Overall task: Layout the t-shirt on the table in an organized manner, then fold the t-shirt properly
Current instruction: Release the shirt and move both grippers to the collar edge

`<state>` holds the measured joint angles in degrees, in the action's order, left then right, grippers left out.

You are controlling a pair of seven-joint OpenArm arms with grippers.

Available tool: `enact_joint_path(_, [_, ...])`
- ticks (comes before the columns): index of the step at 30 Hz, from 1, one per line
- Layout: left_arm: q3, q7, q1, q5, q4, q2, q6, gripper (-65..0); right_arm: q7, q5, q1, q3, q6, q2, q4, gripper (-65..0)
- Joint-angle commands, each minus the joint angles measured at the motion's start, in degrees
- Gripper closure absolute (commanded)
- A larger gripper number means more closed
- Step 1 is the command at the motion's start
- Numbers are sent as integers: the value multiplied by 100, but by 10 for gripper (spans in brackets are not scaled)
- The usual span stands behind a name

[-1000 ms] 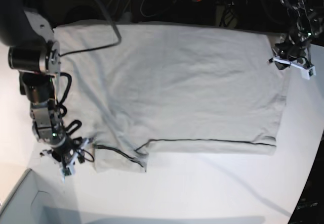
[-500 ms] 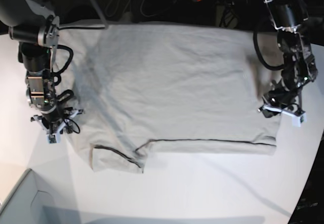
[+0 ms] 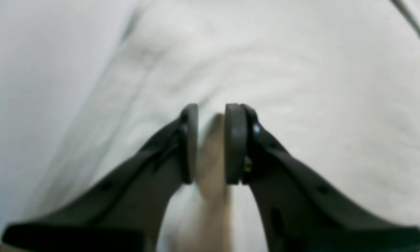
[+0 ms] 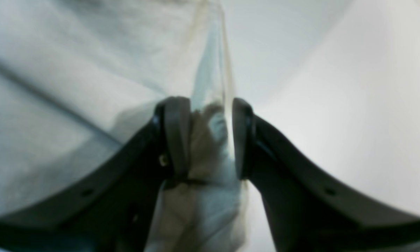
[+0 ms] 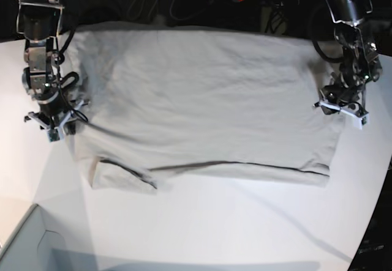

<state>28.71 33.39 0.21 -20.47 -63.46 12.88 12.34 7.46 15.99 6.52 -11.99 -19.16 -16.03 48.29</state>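
Both claws, the right claw [image 5: 52,123] and left claw [image 5: 342,109], pressing on the t-shirt [image 5: 202,100], have dragged it toward the frame's top, flattening it.

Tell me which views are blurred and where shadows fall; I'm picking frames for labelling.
Left wrist view: soft throughout, the t-shirt smeared around the left pincer. Right wrist view: equally blurred, cloth bunched at the right pincer. Base view: sharpest; a grey shadow band crosses the table near the bottom, dark background above.
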Motion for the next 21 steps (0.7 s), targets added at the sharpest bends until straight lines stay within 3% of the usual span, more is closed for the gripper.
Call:
enact_joint_path(1, [8,112,107,47,-181,61,-16,-138,-171,76,-156,-1,4,-45,221,-203])
enact_joint_path(8, [17,112,766,38,-533,61,-16,-138,-144,67,-938,-10,-5,60,1012,-203])
enact_joint_path(14, [17,103,1241,-612,-542,96,-16,-138,-127,67,-1123,-423,-67,78,1162,-203])
enact_joint_path(21, [17,103,1610,-762,-542,96,-16,-138,-153,67,-912,-1487,-1253,465,1593,-203])
